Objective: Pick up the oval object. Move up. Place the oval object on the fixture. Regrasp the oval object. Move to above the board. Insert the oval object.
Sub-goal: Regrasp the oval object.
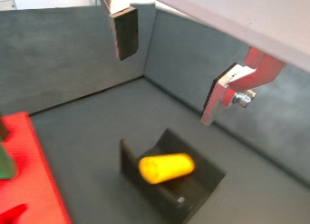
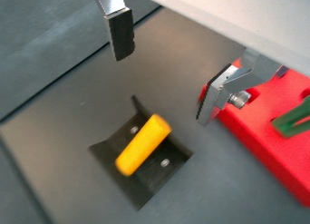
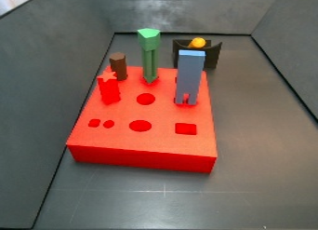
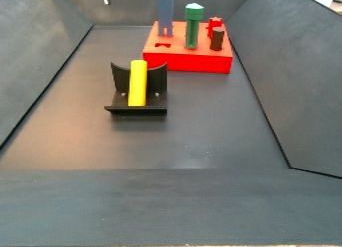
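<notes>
The oval object (image 1: 166, 167) (image 2: 144, 144) is a yellow-orange peg lying along the fixture (image 1: 184, 199) (image 2: 171, 165), a dark bracket on the floor. In the side views the oval object (image 3: 196, 42) (image 4: 136, 81) leans on the fixture (image 3: 214, 55) (image 4: 134, 109), apart from the board (image 3: 143, 131) (image 4: 187, 59). My gripper (image 1: 176, 64) (image 2: 169, 64) hangs open above the peg, its silver fingers (image 1: 126, 34) (image 2: 121, 37) spread wide with nothing between them. An edge of the red board (image 1: 31, 173) (image 2: 273, 146) shows in both wrist views.
On the board stand a tall green post (image 3: 149, 55), a blue rectangular post (image 3: 189, 75), a brown cylinder (image 3: 118, 64) and a small red piece (image 3: 108, 87). Dark walls (image 4: 40, 71) enclose the floor on all sides.
</notes>
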Tool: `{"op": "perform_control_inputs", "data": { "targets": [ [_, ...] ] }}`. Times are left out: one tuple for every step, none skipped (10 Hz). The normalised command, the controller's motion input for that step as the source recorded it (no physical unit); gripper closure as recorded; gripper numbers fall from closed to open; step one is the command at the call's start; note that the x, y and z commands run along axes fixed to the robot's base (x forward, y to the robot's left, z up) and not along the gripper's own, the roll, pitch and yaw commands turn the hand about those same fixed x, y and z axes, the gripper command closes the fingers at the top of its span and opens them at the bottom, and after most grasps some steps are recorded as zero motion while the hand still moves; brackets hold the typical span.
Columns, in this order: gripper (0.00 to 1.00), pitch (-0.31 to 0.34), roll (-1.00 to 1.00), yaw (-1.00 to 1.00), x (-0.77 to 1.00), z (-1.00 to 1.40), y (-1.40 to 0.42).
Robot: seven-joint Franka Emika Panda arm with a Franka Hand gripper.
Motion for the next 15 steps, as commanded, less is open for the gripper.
{"op": "perform_control_inputs", "data": {
  "targets": [
    [0.0, -0.022, 1.0, 0.03, -0.01, 0.01, -0.02],
    [0.0, -0.018, 1.0, 0.03, 0.0, 0.0, -0.02],
    [0.0, -0.01, 1.0, 0.03, 0.01, -0.01, -0.02],
    [0.0, 0.002, 1.0, 0.03, 0.03, 0.0, -0.02],
    [0.0, 0.016, 1.0, 0.03, 0.04, 0.0, -0.03],
    [0.0, 0.034, 1.0, 0.03, 0.05, -0.01, -0.03],
    [0.0, 0.058, 1.0, 0.04, 0.06, -0.01, -0.03],
    [0.0, 0.091, 1.0, 0.05, 0.08, -0.01, -0.03],
    [0.0, 0.116, 0.78, 0.07, 0.08, -0.01, -0.04],
    [0.0, 0.123, 0.58, 0.08, 0.09, -0.01, -0.04],
    [0.0, 0.121, 0.4, 0.1, 0.09, -0.01, -0.04],
    [0.0, 0.109, 0.27, 0.12, 0.08, 0.0, -0.03],
    [0.0, 0.041, 0.25, 0.2, 0.03, -1.0, 0.08],
    [0.0, 0.026, 0.24, 0.2, 0.03, -1.0, 0.08],
    [0.0, -0.006, 0.21, 0.19, 0.04, -1.0, 0.07]
  ]
}}
